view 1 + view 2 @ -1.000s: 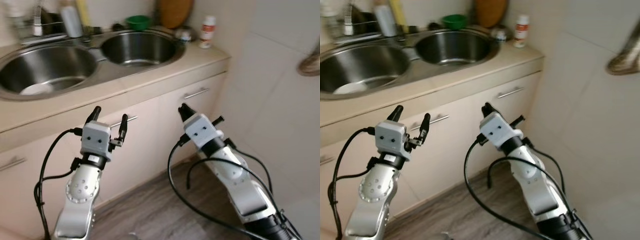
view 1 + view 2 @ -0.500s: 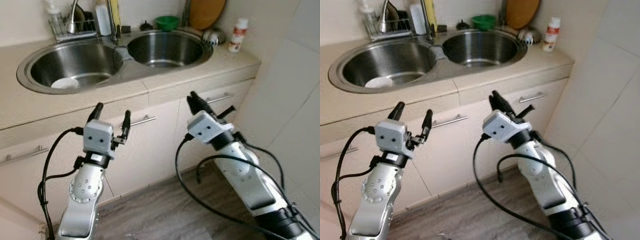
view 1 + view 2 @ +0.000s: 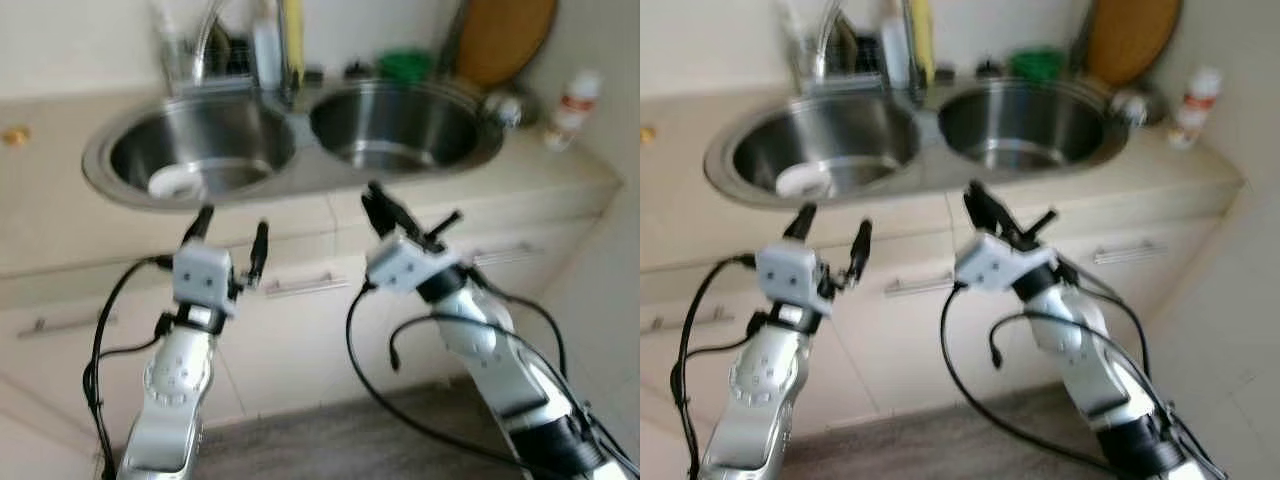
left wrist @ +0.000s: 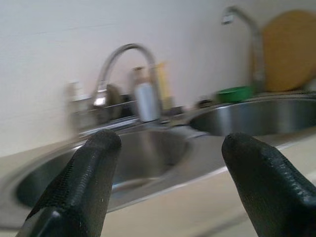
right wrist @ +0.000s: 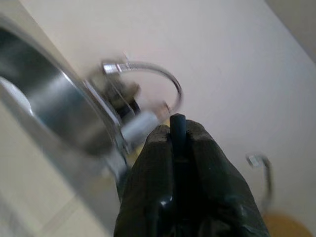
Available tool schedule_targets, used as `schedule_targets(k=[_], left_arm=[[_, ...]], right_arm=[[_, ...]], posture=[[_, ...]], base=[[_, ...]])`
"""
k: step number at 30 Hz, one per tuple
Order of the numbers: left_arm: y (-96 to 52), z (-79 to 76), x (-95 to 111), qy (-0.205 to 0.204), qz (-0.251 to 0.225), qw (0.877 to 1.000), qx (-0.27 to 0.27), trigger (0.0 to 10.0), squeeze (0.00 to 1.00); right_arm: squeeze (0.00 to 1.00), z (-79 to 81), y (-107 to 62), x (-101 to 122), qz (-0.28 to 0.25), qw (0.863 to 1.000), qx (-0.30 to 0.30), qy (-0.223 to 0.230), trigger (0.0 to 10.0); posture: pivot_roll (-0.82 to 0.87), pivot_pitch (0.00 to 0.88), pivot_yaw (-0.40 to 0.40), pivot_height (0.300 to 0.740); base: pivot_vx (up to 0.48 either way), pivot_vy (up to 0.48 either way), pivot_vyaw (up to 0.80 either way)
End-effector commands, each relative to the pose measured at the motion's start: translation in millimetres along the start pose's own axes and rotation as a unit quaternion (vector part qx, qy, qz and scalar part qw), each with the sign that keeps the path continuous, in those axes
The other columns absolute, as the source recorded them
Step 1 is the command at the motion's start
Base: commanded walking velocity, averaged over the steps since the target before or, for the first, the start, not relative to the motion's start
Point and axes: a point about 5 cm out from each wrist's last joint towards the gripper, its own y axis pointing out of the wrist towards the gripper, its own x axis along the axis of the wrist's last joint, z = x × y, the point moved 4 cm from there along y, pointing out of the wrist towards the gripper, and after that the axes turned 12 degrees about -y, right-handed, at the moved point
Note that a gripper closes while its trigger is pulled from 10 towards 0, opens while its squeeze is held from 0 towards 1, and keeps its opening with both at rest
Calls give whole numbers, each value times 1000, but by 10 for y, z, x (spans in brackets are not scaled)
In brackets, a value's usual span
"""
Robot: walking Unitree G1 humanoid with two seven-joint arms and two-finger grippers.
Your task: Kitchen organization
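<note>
Two steel basins sit side by side in a beige countertop (image 3: pixel 60 215), the left basin (image 3: pixel 200 155) holding a white dish (image 3: pixel 175 183) and the right basin (image 3: pixel 405 125) looking bare, though the head views are blurred. Below run pale cabinet fronts (image 3: pixel 300 340) with bar handles over a grey wood-look floor (image 3: pixel 330 445). Behind the basins stand a curved tap (image 4: pixel 121 59), a white bottle (image 4: pixel 147 101), a green bowl (image 4: pixel 234 93), a round wooden board (image 4: pixel 291 49), and at the counter's right end a small white bottle (image 3: pixel 575 100). The left gripper (image 3: pixel 231 232) hangs in front of the counter edge, above its height, fingers spread wide, holding nothing; the right gripper (image 3: pixel 382 205) is raised near that edge, fingers closed on a thin dark stick-like object. Judging from this, a reach made amid such blur could knock a gripper against the counter lip, or misjudge the dish lying low in its basin.
</note>
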Motion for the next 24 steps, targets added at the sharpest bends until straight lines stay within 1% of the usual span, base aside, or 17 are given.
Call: schedule_targets(k=[1,4,5,6,7,8,9,14,18,24], left_arm=[[-6,68,14,6,-1,1000,7,10000,0],[-3,59,17,5,-1,1000,6,10000,0],[-1,55,20,5,-2,1000,5,10000,0],[-1,55,20,5,-2,1000,5,10000,0],[-1,56,23,4,-3,1000,6,10000,0],[-1,56,23,4,-3,1000,6,10000,0],[-1,57,23,5,-3,1000,6,10000,0],[0,56,25,4,-4,1000,5,10000,0],[0,58,28,3,-5,1000,4,10000,0],[8,17,21,-1,-4,1000,0,10000,0]], right_arm=[[0,-112,70,117,-26,999,-31,17,10000],[0,-186,73,112,-30,998,-49,27,10000],[0,-286,78,94,-28,997,-73,15,10000],[0,-286,78,94,-28,997,-73,15,10000],[0,-386,84,74,-26,995,-99,-2,10000],[0,-386,84,74,-26,995,-99,-2,10000],[0,-430,86,68,-25,993,-111,-9,10000],[0,-478,98,71,-28,992,-124,-19,10000],[0,-494,113,102,-35,990,-133,-15,10000],[0,-567,129,212,-62,987,-147,-33,10000]], posture=[[39,14,-28,740],[38,12,-28,740],[41,14,-27,740],[41,14,-27,740],[40,13,-28,740],[40,13,-28,740],[40,13,-28,740],[42,12,-29,740],[43,12,-27,740],[38,8,-25,740]], base=[[296,0,0],[300,0,0],[307,0,0],[307,0,0],[311,0,0],[311,0,0],[311,0,0],[311,0,0],[264,0,0],[0,0,0]])
